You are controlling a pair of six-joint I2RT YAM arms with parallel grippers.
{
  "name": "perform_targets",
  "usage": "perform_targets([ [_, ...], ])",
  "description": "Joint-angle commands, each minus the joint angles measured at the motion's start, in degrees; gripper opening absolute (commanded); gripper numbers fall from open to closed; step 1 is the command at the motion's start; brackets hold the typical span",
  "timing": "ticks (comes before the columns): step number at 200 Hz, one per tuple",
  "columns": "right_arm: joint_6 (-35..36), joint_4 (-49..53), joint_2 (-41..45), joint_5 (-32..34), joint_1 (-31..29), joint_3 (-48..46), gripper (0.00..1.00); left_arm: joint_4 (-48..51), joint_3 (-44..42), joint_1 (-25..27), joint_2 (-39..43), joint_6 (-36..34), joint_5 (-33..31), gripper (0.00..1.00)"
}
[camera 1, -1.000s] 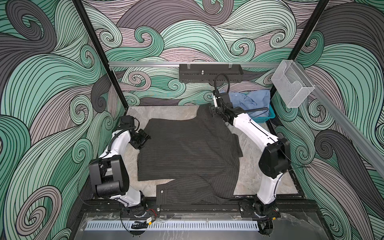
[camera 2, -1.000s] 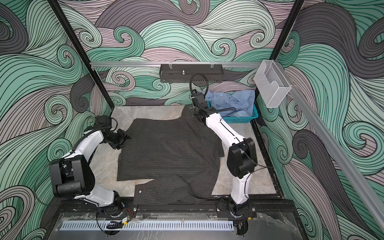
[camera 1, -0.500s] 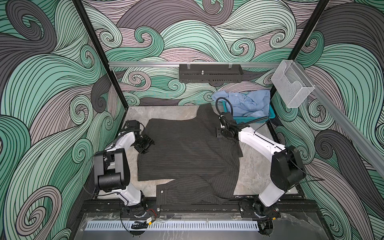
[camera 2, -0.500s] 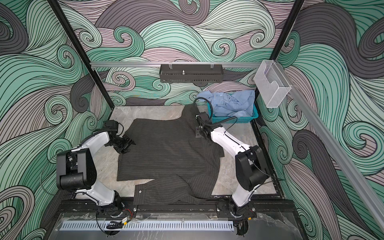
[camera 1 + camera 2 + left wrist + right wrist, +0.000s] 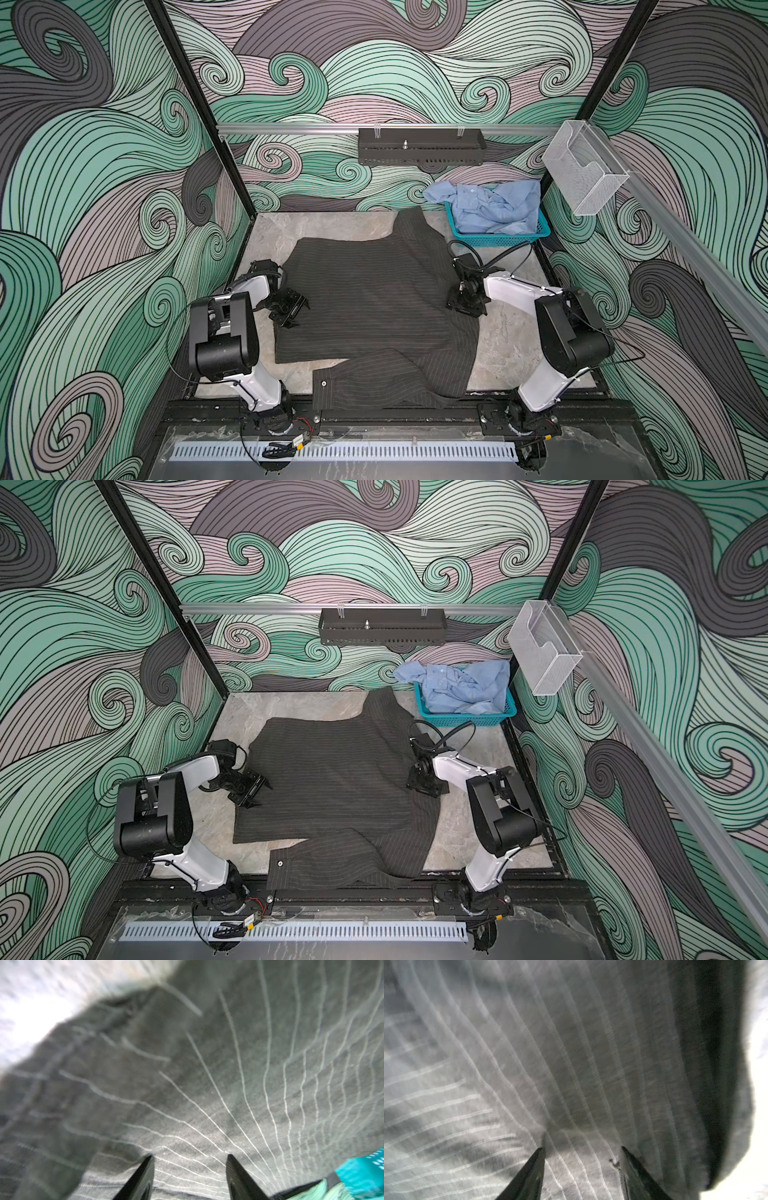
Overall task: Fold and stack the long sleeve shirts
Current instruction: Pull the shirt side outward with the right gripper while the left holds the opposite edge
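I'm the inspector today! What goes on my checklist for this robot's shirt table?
Surface: grey marbled tabletop, partly covered by cloth.
Job's things: dark charcoal pinstriped cloth shirt spread out, sleeve lying along its near edge; crumpled light blue cloth shirt inside teal plastic mesh basket.
Clutter: nothing seen.
End effectors: left end effector open at charcoal shirt's left edge; right end effector open at its right edge.
Cables: black cable looping beside right arm's wrist.
Surroundings: wave-patterned walls; black metal tray, silver-white metal mesh holder on rail.
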State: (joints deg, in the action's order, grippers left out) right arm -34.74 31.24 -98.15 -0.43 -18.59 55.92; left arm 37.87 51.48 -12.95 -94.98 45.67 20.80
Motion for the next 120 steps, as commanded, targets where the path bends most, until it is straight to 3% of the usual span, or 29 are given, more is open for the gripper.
perform_targets([
  [1, -1.50, 2.67, -2.23, 2.06, 1.47, -0.28, 0.59, -1.65, -2.59, -1.63, -4.25, 0.86, -5.85, 0.59],
  [120, 6.22, 11.40, -12.20, 5.07, 5.40, 18.76, 0.60, 1.46, 12.52, 1.96, -13.02, 2.78, -3.17, 0.58],
])
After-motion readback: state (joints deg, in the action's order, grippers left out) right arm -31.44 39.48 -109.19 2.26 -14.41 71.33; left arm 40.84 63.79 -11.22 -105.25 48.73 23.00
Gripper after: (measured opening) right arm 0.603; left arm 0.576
